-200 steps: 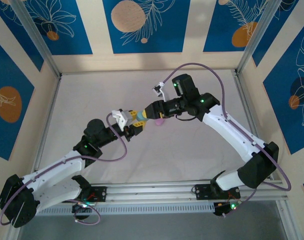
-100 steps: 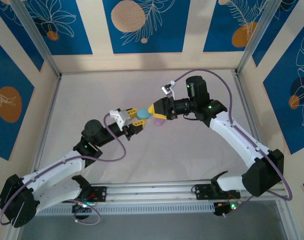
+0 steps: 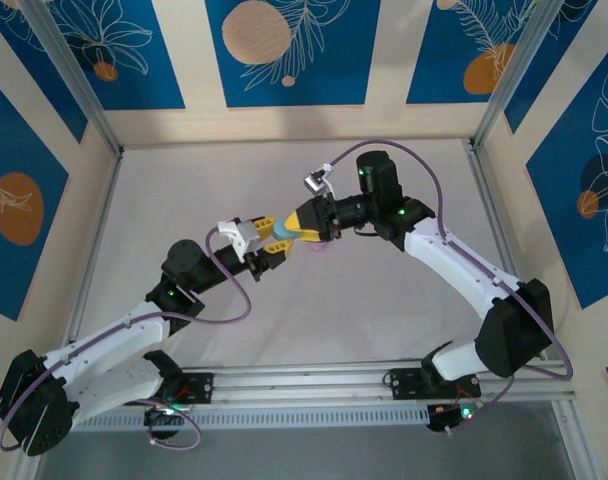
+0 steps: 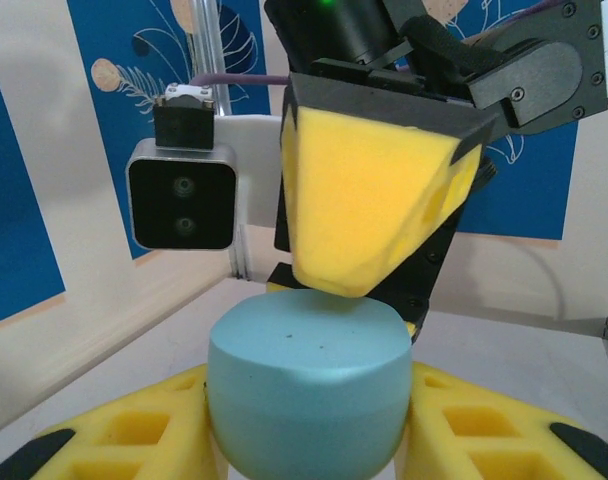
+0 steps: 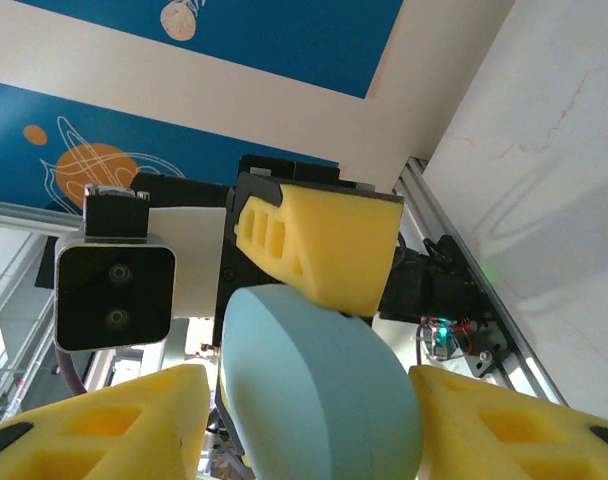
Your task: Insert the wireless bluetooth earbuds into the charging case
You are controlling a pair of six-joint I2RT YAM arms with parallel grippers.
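Meeting above mid-table: two grippers, one item between them.

1. Charging case [image 3: 284,231]: teal, matte, smooth plastic. It is a rounded pebble form with a gently domed face and soft edges, and faint dark specks show on top in the left wrist view. It is raised clear of the table [image 3: 384,300] and lodged between both sets of pads.

2. Left gripper [image 3: 273,237]: yellow foam pads [image 4: 134,440], porous, with rectangular cut-outs and black bases. The jaws are drawn in narrow, pressed to two sides of the case and holding it.

3. Right gripper [image 3: 304,222]: wedge-shaped yellow foam pads [image 5: 104,420] seated in angular black housings. The jaws stand apart with the case between them, and one pad touches the case's upper face in the left wrist view. Whether they squeeze it cannot be told.

4. Pink object [image 3: 320,247]: lying on the table just beneath the right gripper, partly hidden and too small to identify.

5. Table: a pale, matte sheet with faint marbled veining. Ribbed aluminium rails run along the near edge.
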